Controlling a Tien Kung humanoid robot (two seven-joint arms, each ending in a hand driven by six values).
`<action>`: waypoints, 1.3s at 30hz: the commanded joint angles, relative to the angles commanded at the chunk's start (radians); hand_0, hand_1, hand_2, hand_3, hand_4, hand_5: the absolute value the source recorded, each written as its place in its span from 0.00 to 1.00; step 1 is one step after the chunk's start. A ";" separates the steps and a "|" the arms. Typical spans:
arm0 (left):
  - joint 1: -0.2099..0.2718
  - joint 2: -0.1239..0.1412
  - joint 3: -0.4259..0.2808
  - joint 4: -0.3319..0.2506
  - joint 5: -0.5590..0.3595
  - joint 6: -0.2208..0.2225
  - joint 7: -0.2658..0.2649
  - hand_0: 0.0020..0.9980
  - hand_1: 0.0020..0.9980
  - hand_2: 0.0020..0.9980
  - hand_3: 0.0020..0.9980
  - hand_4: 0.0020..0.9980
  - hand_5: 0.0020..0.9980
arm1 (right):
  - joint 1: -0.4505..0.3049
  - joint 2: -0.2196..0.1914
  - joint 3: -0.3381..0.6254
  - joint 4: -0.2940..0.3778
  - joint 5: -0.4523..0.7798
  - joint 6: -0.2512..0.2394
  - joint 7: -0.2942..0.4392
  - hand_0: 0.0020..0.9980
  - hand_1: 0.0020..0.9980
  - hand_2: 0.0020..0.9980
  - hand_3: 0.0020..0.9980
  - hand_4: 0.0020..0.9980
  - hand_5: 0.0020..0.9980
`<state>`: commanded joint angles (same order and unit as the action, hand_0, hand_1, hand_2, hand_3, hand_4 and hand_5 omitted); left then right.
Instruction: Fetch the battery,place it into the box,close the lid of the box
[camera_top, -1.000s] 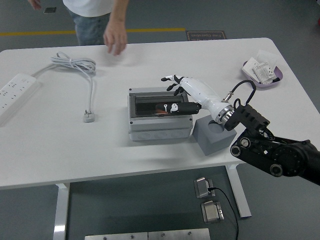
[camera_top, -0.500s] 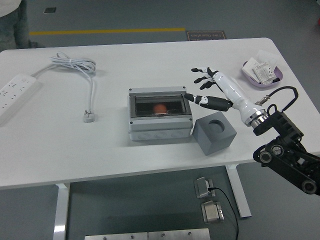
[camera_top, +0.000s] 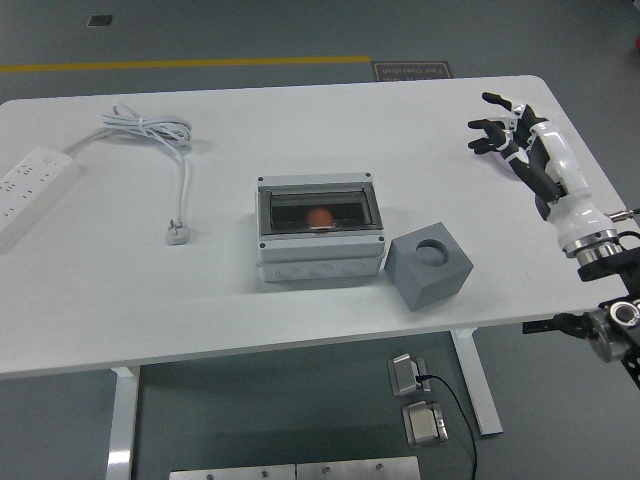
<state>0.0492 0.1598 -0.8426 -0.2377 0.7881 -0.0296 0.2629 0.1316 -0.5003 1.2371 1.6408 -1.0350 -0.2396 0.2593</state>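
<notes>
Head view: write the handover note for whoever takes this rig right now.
Right hand: fingers spread, holding nothing, raised over the table's right end, clear of the box.
Left hand: not in view.
Box: grey, mid-table, its clear lid looks shut. A small orange-red object, presumably the battery, shows through the lid.
Grey block: beside the box on its right, round recess on top, nothing in it.
Done, as far as can be seen: battery in, lid down.
Left: check that the lid has latched fully; otherwise nothing obvious.
</notes>
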 joint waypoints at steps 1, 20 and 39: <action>0.004 0.000 0.007 0.000 -0.004 -0.001 -0.002 0.61 0.62 0.59 0.60 0.62 0.22 | -0.003 0.001 0.011 0.007 0.032 0.009 0.021 0.55 0.57 0.69 0.79 0.99 0.79; -0.026 0.005 0.070 0.011 -0.115 0.006 -0.047 0.61 0.62 0.59 0.60 0.62 0.22 | 0.028 0.013 0.073 0.045 0.580 0.097 0.226 0.68 0.72 0.79 0.72 0.99 0.80; -0.063 0.036 0.061 0.014 -0.112 0.004 -0.050 0.61 0.62 0.59 0.60 0.62 0.22 | 0.048 0.005 0.056 0.039 0.495 0.079 0.155 0.97 0.88 0.89 0.92 0.99 0.83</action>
<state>-0.0139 0.1961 -0.7814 -0.2242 0.6760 -0.0257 0.2130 0.1800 -0.4951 1.2927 1.6800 -0.5401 -0.1609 0.4143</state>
